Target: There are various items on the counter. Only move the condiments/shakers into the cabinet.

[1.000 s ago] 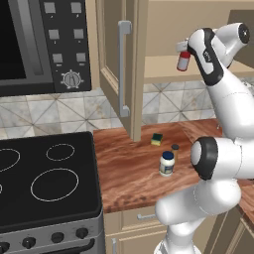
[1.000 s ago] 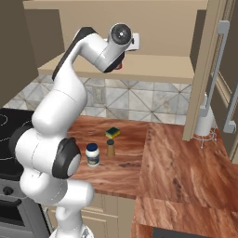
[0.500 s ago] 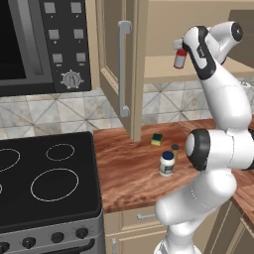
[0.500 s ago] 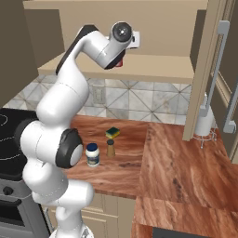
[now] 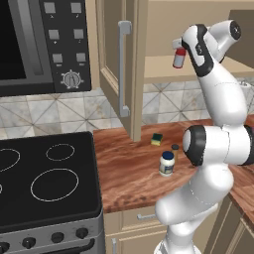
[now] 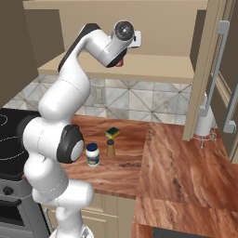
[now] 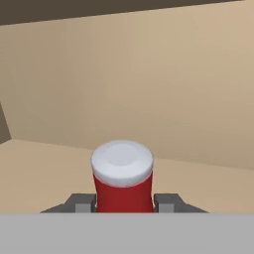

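Red squeeze bottle (image 7: 122, 183), clamped between end effector (image 7: 124, 202) fingers, over cabinet shelf (image 7: 44, 173)

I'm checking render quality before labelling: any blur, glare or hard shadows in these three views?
Left base view: sharp, even light, no glare on the stovetop. Right base view: crisp, soft shading under the cabinet shelf. Hand view: the red squeeze bottle close-up looks slightly soft-edged; the back wall is flat-lit.

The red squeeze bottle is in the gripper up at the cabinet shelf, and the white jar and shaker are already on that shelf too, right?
Not quite. The white jar and shaker stand on the counter near the sponge, as the left base view shows. The gripper does hold the red squeeze bottle at the cabinet shelf.
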